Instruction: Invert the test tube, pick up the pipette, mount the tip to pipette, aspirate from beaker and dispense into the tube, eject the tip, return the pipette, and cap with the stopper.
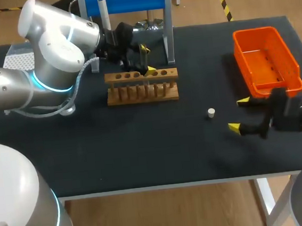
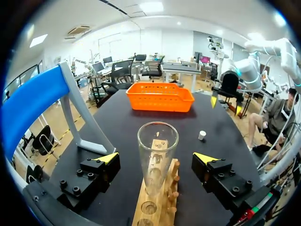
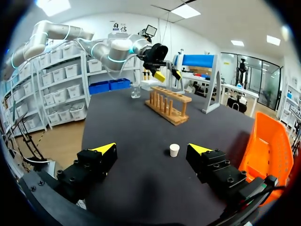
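Glass tube (image 2: 157,141) stands mouth-up in the wooden rack (image 1: 142,92) at far middle, between the left gripper's (image 2: 156,157) wide, untouching fingers. The white stopper (image 1: 211,112) lies right of middle, just left of the wide-open right gripper (image 1: 238,115).

A black table (image 1: 143,146) lies under it all. An orange basket (image 1: 267,61) sits near the far right corner. A wooden rack (image 1: 142,92) with a row of holes on top stands at the back, well apart from the basket. Just behind it is a frame (image 1: 129,0) with a blue bar and grey legs
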You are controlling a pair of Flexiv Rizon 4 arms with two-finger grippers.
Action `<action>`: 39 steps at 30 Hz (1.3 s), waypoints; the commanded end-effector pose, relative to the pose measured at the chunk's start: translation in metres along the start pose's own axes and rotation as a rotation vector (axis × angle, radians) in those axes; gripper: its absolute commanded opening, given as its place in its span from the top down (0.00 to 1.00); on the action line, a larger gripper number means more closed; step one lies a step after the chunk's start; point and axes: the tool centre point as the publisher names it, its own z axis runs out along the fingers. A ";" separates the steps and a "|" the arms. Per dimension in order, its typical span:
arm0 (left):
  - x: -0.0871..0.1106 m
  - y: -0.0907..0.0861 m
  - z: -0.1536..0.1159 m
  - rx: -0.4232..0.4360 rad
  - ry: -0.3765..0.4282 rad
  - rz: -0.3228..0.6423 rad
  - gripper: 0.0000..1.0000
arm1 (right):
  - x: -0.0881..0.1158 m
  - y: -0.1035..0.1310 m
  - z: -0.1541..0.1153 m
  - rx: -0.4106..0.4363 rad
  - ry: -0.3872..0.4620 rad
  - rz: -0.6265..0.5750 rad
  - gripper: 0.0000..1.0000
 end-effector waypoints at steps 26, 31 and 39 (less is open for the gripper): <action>-0.001 0.000 0.001 -0.001 0.002 -0.001 0.00 | -0.018 -0.027 0.058 0.076 -0.099 0.036 0.11; -0.001 0.000 0.001 -0.001 0.002 -0.001 0.00 | -0.024 -0.026 0.065 0.081 -0.103 0.028 0.22; -0.001 0.000 0.001 -0.001 0.002 -0.001 0.00 | -0.029 -0.026 0.070 0.088 -0.116 0.027 0.25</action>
